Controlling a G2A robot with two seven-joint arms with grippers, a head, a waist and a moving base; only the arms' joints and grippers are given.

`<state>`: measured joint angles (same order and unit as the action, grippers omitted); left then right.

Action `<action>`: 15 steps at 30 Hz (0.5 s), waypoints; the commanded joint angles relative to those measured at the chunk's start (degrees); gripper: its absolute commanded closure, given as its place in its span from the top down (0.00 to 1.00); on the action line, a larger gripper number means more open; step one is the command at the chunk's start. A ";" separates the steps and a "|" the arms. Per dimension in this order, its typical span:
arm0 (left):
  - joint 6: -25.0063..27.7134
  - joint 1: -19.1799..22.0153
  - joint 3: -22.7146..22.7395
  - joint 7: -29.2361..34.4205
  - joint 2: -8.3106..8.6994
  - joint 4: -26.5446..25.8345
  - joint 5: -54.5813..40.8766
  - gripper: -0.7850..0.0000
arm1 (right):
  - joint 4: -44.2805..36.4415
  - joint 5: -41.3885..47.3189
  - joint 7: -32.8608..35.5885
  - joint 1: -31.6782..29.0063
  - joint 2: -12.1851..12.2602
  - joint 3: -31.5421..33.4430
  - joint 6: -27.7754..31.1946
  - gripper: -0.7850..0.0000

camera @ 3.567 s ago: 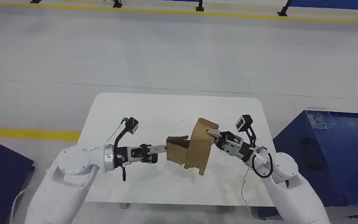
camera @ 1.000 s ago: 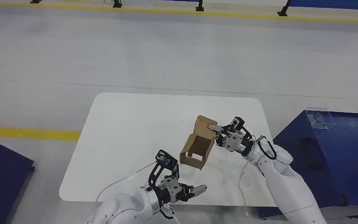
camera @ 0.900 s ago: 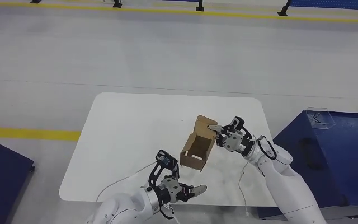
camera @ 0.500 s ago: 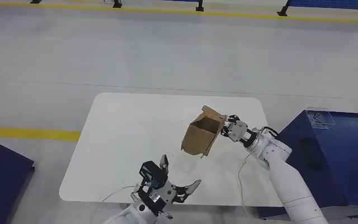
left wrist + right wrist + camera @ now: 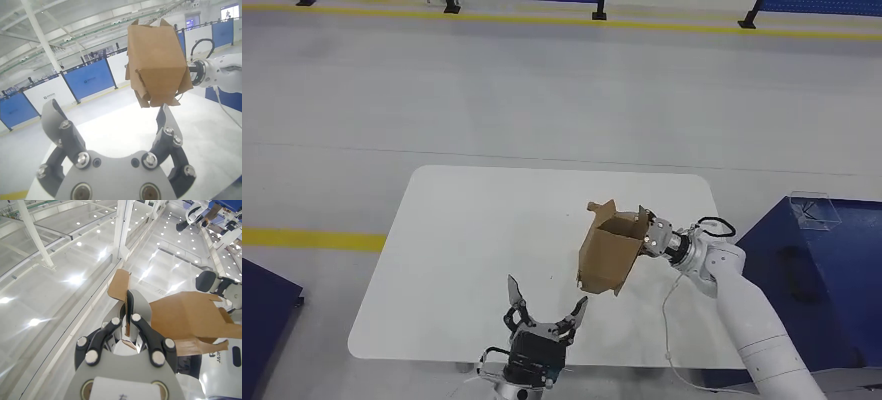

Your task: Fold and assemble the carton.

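Observation:
A brown cardboard carton (image 5: 608, 257) hangs tilted above the right half of the white table (image 5: 462, 250), its open end turned up and loose flaps below. My right gripper (image 5: 644, 240) is shut on the carton's upper wall at its right side; in the right wrist view the fingers (image 5: 138, 306) pinch a cardboard panel (image 5: 181, 317). My left gripper (image 5: 542, 310) stands open at the table's near edge, pointing upward, below and left of the carton. In the left wrist view the carton (image 5: 155, 62) hangs just beyond my left gripper (image 5: 107, 111), apart from it.
A blue bin (image 5: 812, 260) stands right of the table, with a clear plastic box (image 5: 814, 208) on its top. A white cable (image 5: 670, 320) hangs from the right arm over the table's near right corner. Blue and white barriers (image 5: 88, 79) fence the floor beyond.
The left arm has drawn back from the carton to the table's near edge and turned its open gripper upward. The right gripper has lifted and tipped the carton, open end up.

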<state>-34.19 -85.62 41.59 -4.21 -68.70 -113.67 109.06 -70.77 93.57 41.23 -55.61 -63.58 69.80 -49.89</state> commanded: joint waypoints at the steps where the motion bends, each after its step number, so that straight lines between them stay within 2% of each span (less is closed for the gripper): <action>1: -1.32 0.98 -0.99 1.45 -0.72 0.49 2.15 1.00 | 0.04 0.08 0.29 -0.10 -0.08 -0.27 -0.62 0.00; 7: -3.54 2.65 -2.40 3.39 -2.42 1.58 5.61 1.00 | 0.63 1.45 0.55 -0.14 -0.35 -0.72 -2.61 0.00; 15: -4.15 2.42 -1.41 4.02 -3.58 4.14 7.34 1.00 | 1.69 5.38 -0.23 0.45 -0.74 -0.65 -5.84 0.00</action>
<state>-38.32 -83.15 40.01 -0.29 -72.17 -109.85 116.07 -69.18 98.54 41.12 -55.18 -64.29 69.12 -55.35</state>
